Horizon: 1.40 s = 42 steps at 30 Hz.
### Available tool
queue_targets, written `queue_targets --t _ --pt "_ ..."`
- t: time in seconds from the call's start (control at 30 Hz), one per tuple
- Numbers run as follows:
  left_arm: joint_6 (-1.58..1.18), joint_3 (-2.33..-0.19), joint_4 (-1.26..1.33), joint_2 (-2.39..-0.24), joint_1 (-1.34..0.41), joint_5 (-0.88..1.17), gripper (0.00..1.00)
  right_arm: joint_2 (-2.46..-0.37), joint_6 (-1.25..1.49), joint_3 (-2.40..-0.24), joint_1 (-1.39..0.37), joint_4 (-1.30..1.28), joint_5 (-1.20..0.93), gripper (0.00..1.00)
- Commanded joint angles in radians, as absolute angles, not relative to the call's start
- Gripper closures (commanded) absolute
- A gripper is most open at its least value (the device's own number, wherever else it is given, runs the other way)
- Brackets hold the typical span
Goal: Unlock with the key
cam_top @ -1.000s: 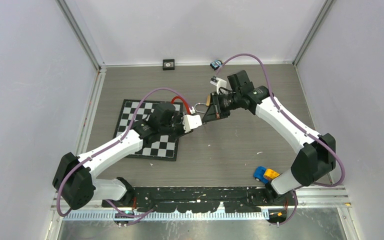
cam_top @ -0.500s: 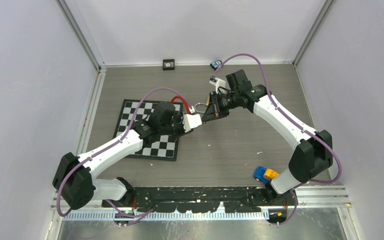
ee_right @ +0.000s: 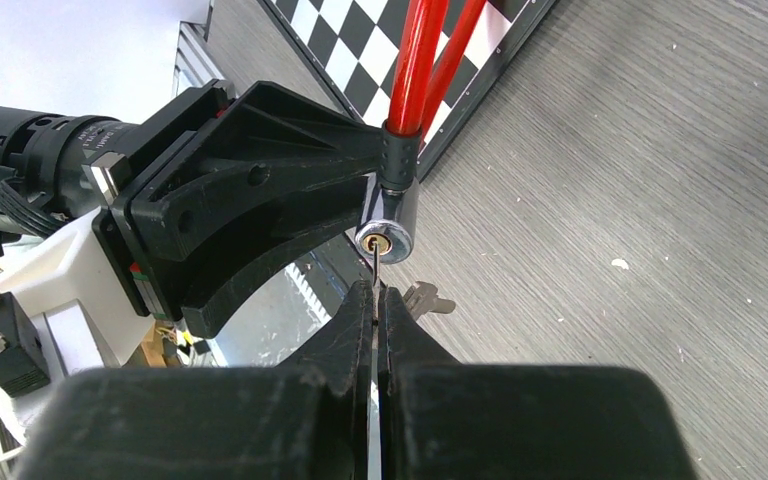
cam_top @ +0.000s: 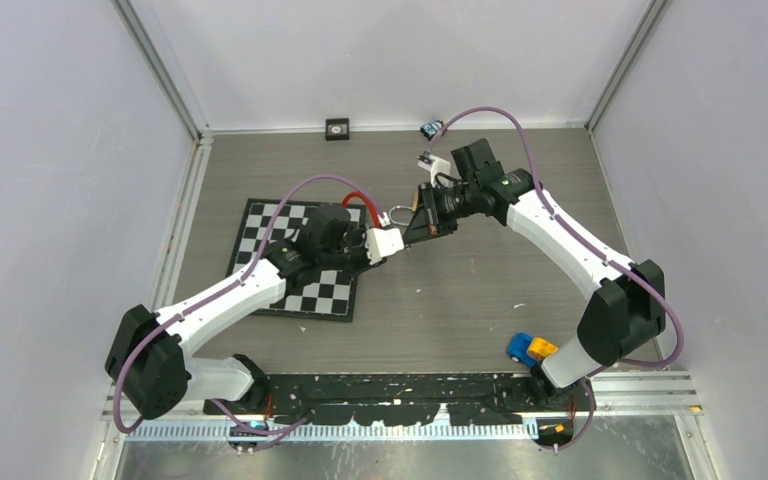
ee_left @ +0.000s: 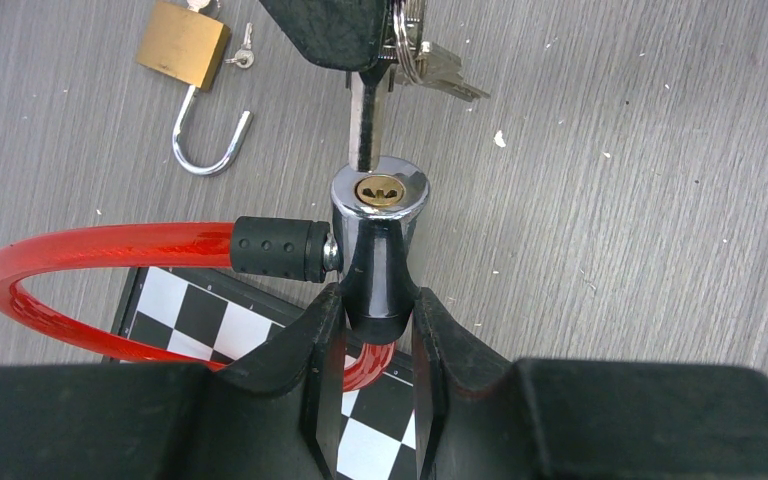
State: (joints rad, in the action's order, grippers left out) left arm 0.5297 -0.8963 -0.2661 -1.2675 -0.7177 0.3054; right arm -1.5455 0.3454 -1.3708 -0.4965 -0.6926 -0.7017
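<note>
Checkered board (cam_top: 260, 225) on table (cam_top: 480, 300) left of centre, cable lock (ee_left: 378, 215) at board's far right corner, key (ee_left: 365, 120) just right of its cylinder, padlock (ee_left: 184, 45) just beyond, toy car (cam_top: 531, 349) near right, small box (cam_top: 337, 128) by far wall.

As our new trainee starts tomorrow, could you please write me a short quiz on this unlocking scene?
1. True or false: the key is already inside the keyhole of the cable lock.
2. Which lies loose near the cable lock? A) a brass padlock B) a screwdriver C) a mug
3. Which arm's fingers pinch the key?
Key: 1 false, its tip is outside the keyhole; 2 A; 3 the right fingers.
</note>
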Motion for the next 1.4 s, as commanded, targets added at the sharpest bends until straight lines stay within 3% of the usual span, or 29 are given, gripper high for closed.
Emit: queue_targets --t 0.0,1.37 --pt "0.525 -0.905 -0.188 -1.229 -0.718 0.304 1.00 -1.554 0.356 -1.414 -0.505 -0.664 -0.733 0.99" --pt "0.531 -0.899 -0.187 -1.228 -0.717 0.288 1.00 -1.549 0.355 -1.377 -0.515 -0.659 -0.738 0.99"
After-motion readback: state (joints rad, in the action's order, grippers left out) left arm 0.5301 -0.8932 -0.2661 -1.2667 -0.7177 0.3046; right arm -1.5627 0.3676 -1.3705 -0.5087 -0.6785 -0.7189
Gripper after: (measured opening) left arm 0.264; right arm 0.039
